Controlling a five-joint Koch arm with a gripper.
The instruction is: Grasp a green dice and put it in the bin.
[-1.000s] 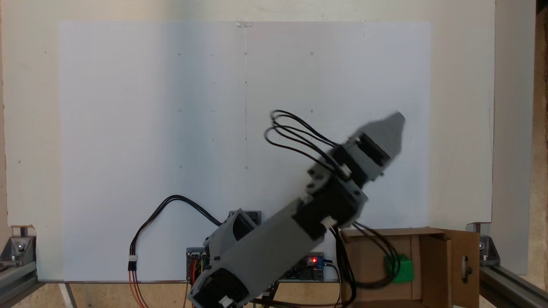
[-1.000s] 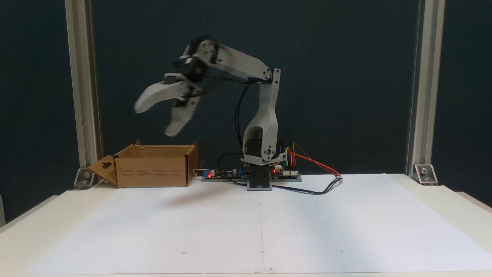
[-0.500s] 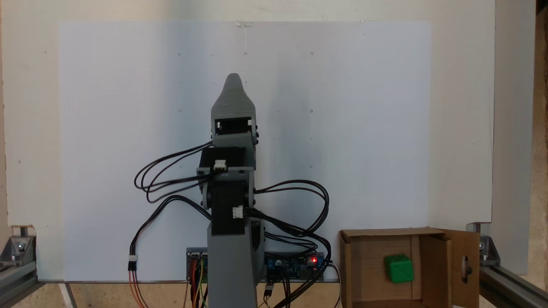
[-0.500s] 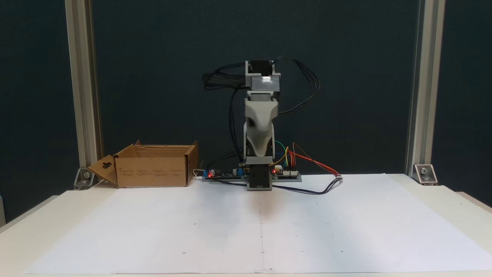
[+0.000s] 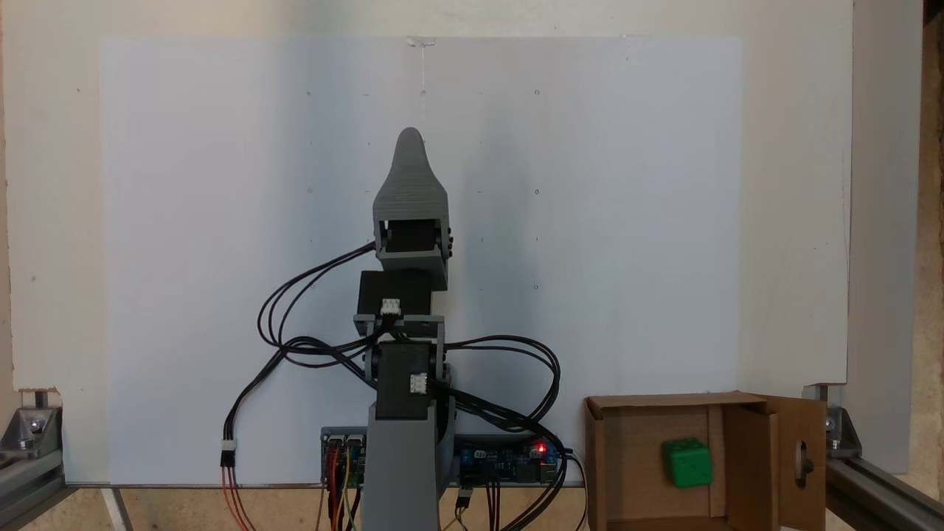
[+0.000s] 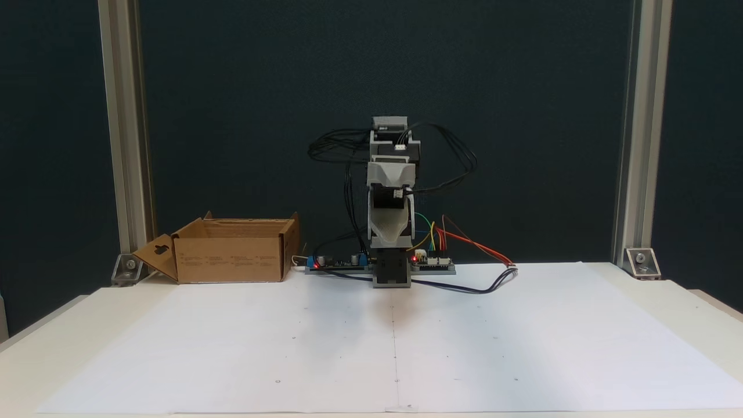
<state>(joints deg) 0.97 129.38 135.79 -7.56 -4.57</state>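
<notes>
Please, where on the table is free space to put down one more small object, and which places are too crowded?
The white paper sheet is bare on both sides of the arm and ahead of the end effector. It is crowded along the arm's edge: the circuit boards, looping cables, and the box, where the green dice lies.

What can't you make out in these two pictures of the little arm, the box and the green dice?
- Gripper: its jaws lie one behind the other in the view from above, so open or shut cannot be told there; the front view shows them open.
- Green dice: seen from above inside the box; from the front, the box wall hides it.
- Dice pips: too small to count.
- Box's near edge: cut off by the picture's bottom edge.
</notes>
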